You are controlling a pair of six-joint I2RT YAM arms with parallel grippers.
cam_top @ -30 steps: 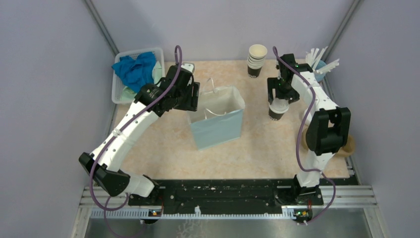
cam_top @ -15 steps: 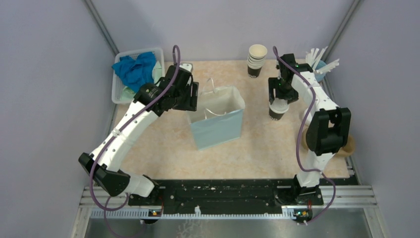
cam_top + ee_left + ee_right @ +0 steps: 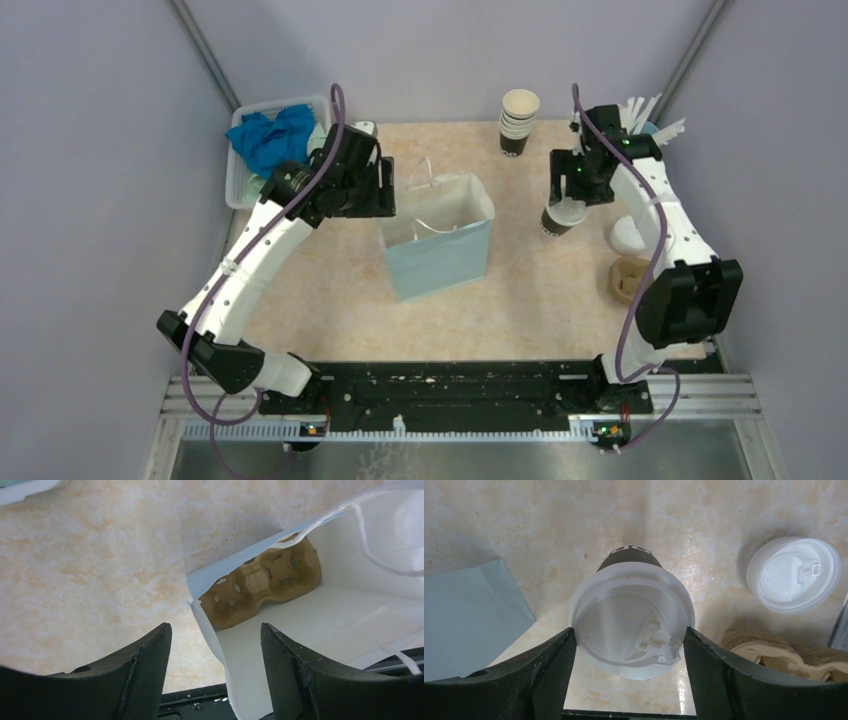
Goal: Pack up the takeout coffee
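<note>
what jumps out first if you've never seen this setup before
First the takeout coffee, white lid up, clamped between the fingers of the right gripper on the right of the scene. Then the pale blue paper bag standing open in the middle with a cardboard cup carrier inside. The left gripper is open at the bag's left edge.

A cup carrier (image 3: 260, 580) is lying inside the bag (image 3: 440, 262), the takeout coffee (image 3: 560, 218) held up to its right, a basket (image 3: 234, 185) sitting behind-left.

Grey walls (image 3: 90, 150), beige, seemingly marbled table (image 3: 550, 300)
</note>
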